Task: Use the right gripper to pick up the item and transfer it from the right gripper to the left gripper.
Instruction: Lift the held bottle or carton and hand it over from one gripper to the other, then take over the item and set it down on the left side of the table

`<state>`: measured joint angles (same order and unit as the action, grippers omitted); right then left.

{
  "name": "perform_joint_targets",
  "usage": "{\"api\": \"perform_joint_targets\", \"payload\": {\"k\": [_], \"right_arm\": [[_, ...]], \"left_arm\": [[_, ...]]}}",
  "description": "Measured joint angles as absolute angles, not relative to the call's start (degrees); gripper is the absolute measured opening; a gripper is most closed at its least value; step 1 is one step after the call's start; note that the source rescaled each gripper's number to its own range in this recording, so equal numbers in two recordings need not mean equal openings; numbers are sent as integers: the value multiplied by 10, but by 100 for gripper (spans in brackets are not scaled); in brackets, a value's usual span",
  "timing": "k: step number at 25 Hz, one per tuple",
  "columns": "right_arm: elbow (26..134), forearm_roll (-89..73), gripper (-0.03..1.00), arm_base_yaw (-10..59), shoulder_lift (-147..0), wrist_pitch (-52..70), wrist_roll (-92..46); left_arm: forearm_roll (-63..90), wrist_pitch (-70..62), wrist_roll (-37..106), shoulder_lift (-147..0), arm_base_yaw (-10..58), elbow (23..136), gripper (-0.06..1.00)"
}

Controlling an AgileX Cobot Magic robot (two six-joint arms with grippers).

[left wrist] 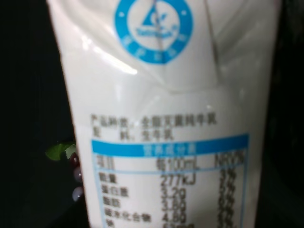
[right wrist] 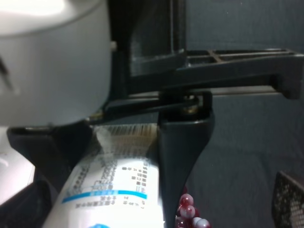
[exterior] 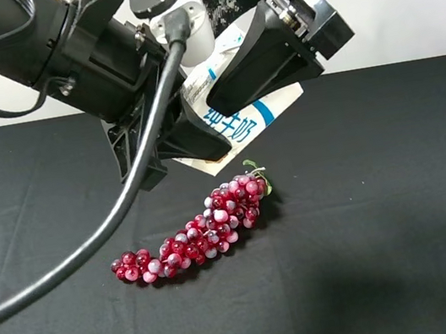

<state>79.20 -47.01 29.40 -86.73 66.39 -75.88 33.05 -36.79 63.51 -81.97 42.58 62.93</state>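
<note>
Black bench [exterior: 398, 189] lies below as the carton [exterior: 241, 121] hangs in mid-air over the grapes [exterior: 200, 235], pinched in the closed left tool [exterior: 177, 149]. The right tool [exterior: 245, 69] gapes wide. A shallow left hold could drop it onto the fruit.

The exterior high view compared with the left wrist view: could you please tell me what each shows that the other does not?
Only exterior high: the left gripper and right gripper, both at the carton above the black table, and the whole grape bunch. Only left wrist: the carton's nutrition panel and round blue logo, close up. Both: the carton and at least part of the grape bunch.
</note>
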Motion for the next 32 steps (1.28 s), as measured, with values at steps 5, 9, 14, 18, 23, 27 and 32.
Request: {"api": "perform_joint_targets", "payload": {"k": [5,9,14,18,23,27,32], "right_arm": [[792,-469,100,294,-861,674,-746],[793,-453,100,294,-834,682,-730],[793,-409,100,294,-799,691,-693],[793,-340,100,294,-773,692,-639],[793,-261,100,294,-743,694,-573],[793,-219,100,294,-713,695,-527],[780,-170,100,294,-669,695,-430]], "left_arm": [[330,-368,635,-820,426,629,1],[330,-367,635,-820,426,629,1],[330,-367,635,-820,426,629,0],[330,-367,635,-820,426,629,0],[330,-367,635,-820,426,629,0],[330,-367,635,-820,426,629,0],[330,-367,635,-820,426,629,0]]}}
